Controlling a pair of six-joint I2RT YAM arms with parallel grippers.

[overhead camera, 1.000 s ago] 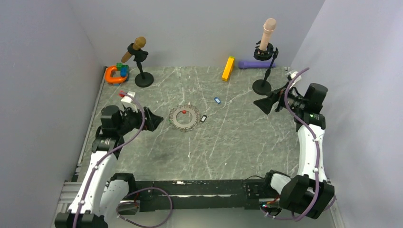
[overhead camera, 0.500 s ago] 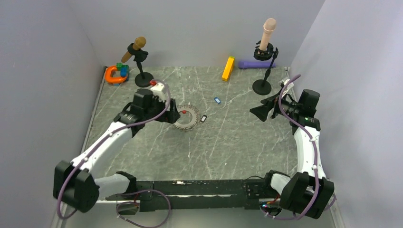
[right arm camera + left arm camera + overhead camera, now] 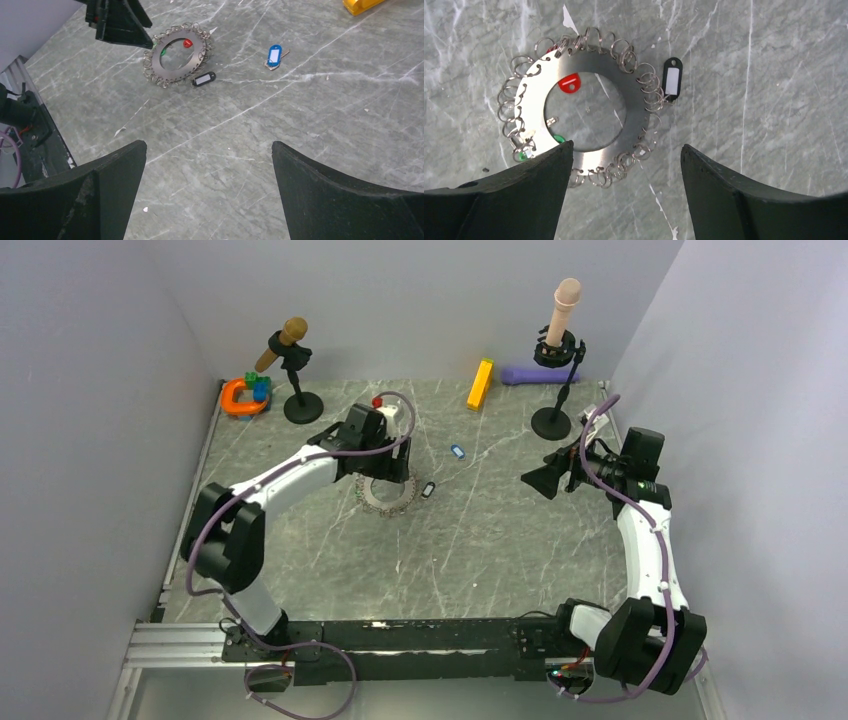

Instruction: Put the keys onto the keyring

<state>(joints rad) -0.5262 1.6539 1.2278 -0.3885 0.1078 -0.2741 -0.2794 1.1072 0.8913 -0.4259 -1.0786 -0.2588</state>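
Note:
The keyring (image 3: 594,60) is a flat grey metal ring fringed with wire loops, lying on the marble table (image 3: 500,540). A red key (image 3: 569,82) and a green key (image 3: 558,139) sit at its inner rim. Another green bit (image 3: 521,156) sits among the loops. A black key (image 3: 672,79) lies against the loops on one side, and a blue key (image 3: 457,451) lies apart, farther back. My left gripper (image 3: 626,146) hovers open over the keyring's (image 3: 392,502) edge, holding nothing. My right gripper (image 3: 207,145) stands open and empty above bare table at the right (image 3: 535,480).
A yellow block (image 3: 480,384) and a purple piece (image 3: 535,374) lie at the back. Two stands (image 3: 296,370) (image 3: 558,360) rise at back left and back right. An orange C-shaped toy (image 3: 240,397) sits in the back left corner. Grey walls close in three sides.
My left arm has swung from the table's left side out over the keyring, and its jaws have narrowed a little. My right gripper has drifted slightly left.

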